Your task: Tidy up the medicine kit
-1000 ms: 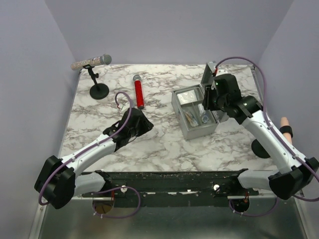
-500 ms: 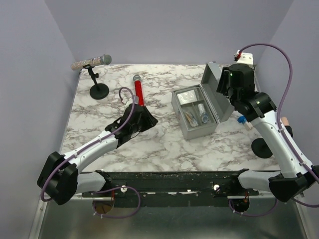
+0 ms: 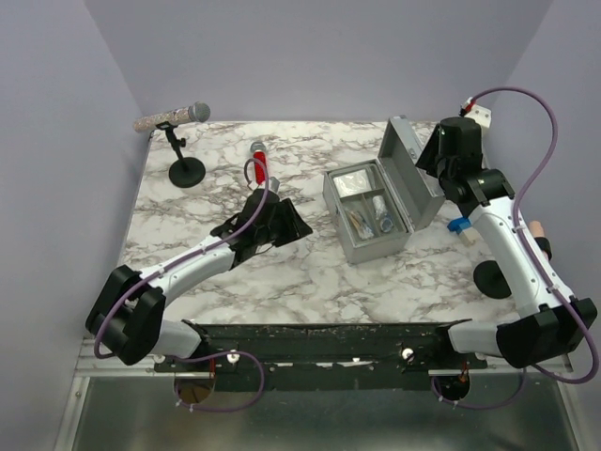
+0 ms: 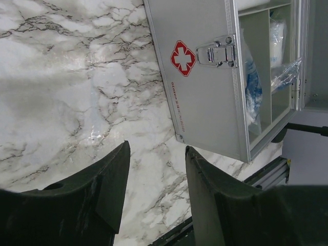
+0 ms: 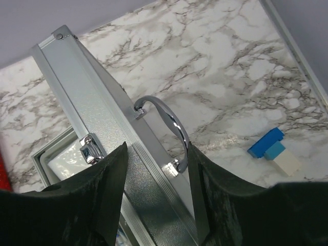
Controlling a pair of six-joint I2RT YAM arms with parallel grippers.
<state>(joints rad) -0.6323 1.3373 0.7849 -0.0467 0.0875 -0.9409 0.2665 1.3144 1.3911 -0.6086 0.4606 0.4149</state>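
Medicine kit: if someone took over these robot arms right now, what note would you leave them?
Left gripper: open, empty, near the table, left of the medicine kit.
Right gripper: open, empty, above the kit's raised lid and handle.
Done: kit open, packets in its compartments.
Left: a blue-and-white item lies on the table right of the kit; leave it there and close the lid.

White marble table (image 3: 282, 272). On it: grey medicine kit (image 3: 376, 246), lid open, right of centre; black microphone stand (image 3: 187, 172) back left; red microphone (image 3: 259, 160) lying flat between them; blue-and-white block (image 3: 458, 226) just right of kit; black disc (image 3: 490, 279) near right edge.
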